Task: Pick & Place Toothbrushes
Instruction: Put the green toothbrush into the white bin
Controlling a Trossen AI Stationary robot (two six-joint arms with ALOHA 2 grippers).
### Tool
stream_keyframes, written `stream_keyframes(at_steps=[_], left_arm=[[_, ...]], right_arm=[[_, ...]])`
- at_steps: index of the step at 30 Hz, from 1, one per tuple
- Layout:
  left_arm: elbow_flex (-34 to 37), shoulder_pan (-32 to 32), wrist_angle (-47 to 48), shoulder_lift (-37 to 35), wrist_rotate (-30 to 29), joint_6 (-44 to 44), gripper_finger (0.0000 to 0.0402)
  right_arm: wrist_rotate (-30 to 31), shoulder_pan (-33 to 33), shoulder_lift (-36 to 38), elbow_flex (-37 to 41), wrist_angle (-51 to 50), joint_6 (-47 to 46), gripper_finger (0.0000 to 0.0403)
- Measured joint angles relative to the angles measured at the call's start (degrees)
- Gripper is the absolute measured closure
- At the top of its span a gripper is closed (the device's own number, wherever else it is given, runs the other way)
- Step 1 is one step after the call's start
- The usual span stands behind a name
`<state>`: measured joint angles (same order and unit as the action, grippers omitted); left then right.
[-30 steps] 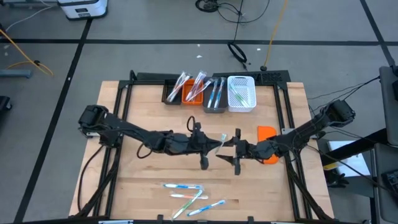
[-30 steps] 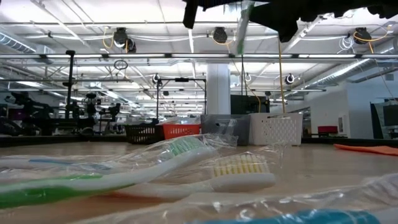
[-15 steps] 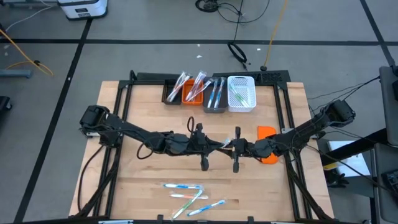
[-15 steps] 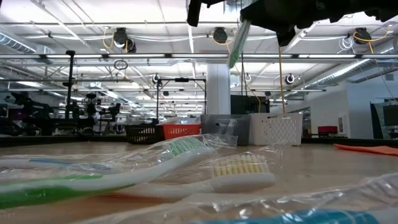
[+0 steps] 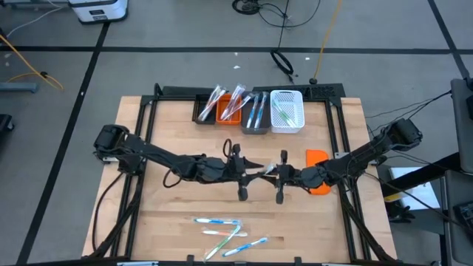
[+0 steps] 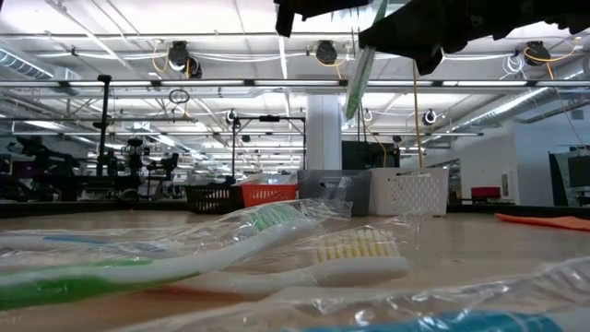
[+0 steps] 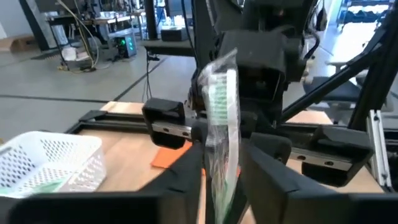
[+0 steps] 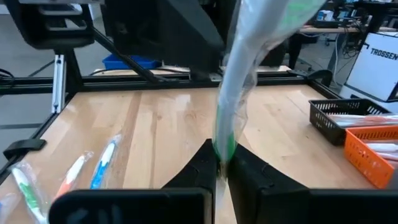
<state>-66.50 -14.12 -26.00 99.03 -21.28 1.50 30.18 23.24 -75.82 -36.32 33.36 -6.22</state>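
Above the middle of the bare wooden table (image 5: 185,125), the left gripper (image 5: 255,171) and right gripper (image 5: 275,174) met. The right one was clamped on a plastic-wrapped green toothbrush (image 8: 239,93); the left one's fingers stood slightly parted around it. At the table's far edge sat a black bin (image 5: 205,108), an orange bin (image 5: 229,112), a grey bin (image 5: 255,117) and a white basket (image 5: 287,111), all holding toothbrushes. More wrapped toothbrushes (image 5: 222,233) lay near the front edge.
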Motion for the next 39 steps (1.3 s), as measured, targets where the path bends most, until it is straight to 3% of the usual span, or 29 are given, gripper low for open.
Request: stream_keyframes(at_steps=[5, 9, 12, 21, 39], left_arm=[[0.0, 0.0, 5.8, -2.9, -1.7, -0.3, 0.0215], [0.0, 0.0, 12.7, -5.7, -3.9, 1.2, 0.0175], [0.0, -0.5, 17.3, -6.8, -4.0, 4.3, 0.0161], [0.0, -2.2, 24.6, -6.7, -3.8, 9.3, 0.0158], [0.0, -1.5, 26.3, -6.6, -4.3, 10.5, 0.0158]], right_arm=[[2.5, 0.0, 1.4, 0.0, -1.0, 0.0, 0.0391], [5.4, -0.5, 4.0, 0.0, -5.3, -0.3, 0.0391], [8.9, -1.7, 6.6, 0.0, -8.9, -0.6, 0.0391], [8.5, -13.5, 13.7, 0.0, -21.6, -4.7, 0.0391], [-12.6, -47.1, 15.2, -1.1, -34.1, -5.8, 0.0391]])
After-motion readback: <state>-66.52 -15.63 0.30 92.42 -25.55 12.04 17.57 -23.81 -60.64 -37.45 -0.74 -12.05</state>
